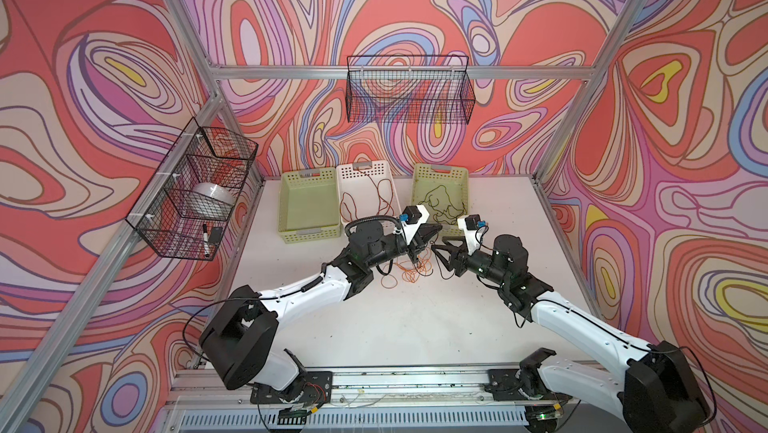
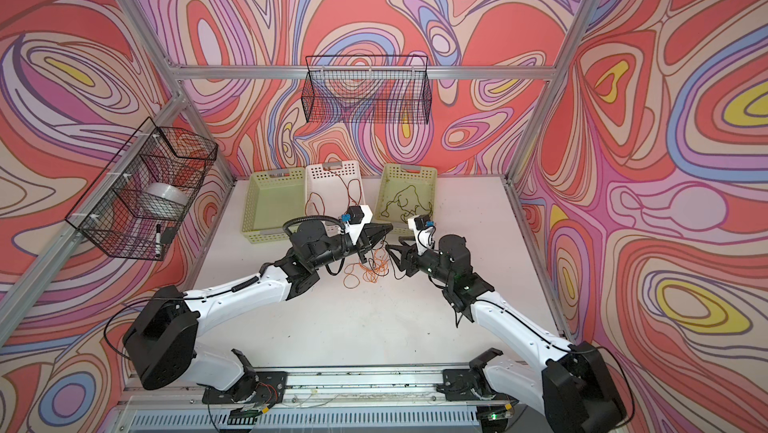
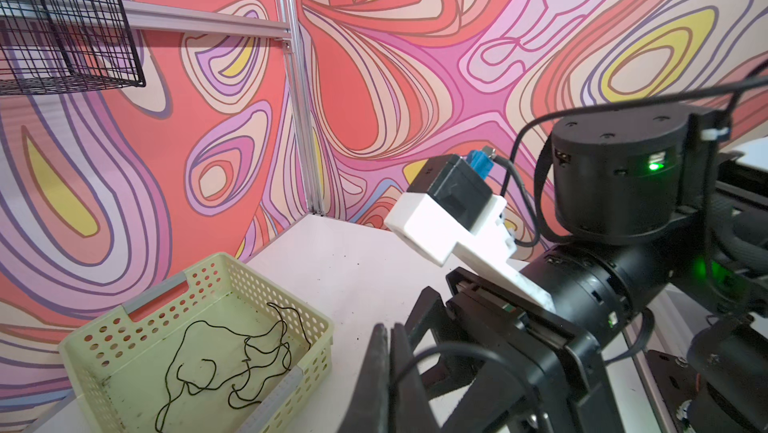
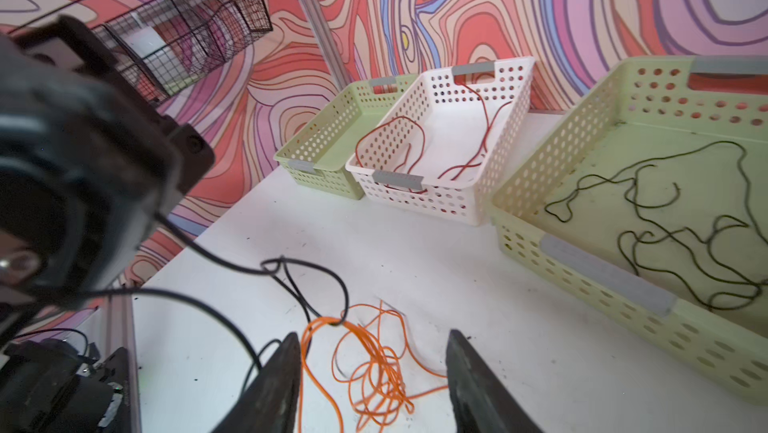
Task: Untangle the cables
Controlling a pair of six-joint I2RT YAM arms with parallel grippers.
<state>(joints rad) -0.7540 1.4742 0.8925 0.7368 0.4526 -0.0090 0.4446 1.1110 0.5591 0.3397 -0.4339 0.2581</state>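
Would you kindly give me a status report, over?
Left gripper shut. Right gripper open above orange cable, heaped on table. Black cable held in left gripper dangles onto it.

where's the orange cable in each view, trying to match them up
Top views: in both, the orange cable lies on the white table, near the picture's centre, in front of the baskets.
Left wrist: not in it.
Right wrist: heaped on the table, nearer the camera than the baskets.
Shared landmark: the green basket holding the black cable.
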